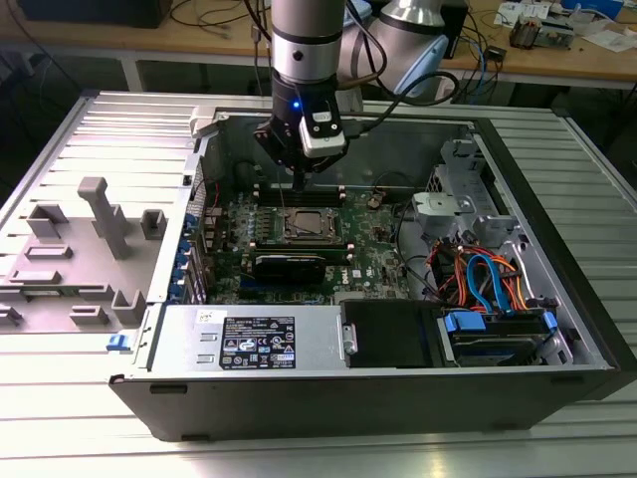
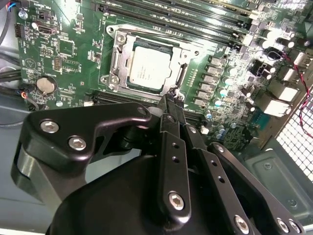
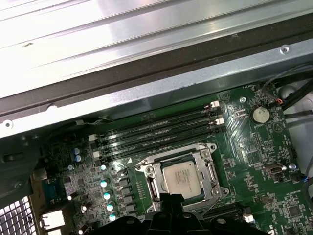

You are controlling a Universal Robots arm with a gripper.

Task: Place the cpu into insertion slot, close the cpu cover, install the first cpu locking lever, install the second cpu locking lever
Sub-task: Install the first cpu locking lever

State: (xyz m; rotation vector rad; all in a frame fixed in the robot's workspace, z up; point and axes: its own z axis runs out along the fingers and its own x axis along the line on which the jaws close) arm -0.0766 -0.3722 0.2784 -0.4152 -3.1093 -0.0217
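Claw (image 2: 170,100) is pinched narrow, fingers together with nothing between them that we can see, tip hanging just beside the rim of the insertion slot (image 2: 181,74). We read that as a poke-and-push pose, not a carry. The cpu (image 2: 145,70) lies flat in the slot, towards the middle of the motherboard (image 2: 63,63), alongside the memory slots (image 3: 156,132). The cpu cover (image 2: 116,58) is down over it, chip top showing through the window (so placement and cover look done to us). Whether the tip actually touches the rim, we can't tell. In the exterior view the arm (image 1: 304,40) drops straight down into the open case (image 1: 418,127), wrist vertical, fingers pointing at the board, well apart from the case walls.
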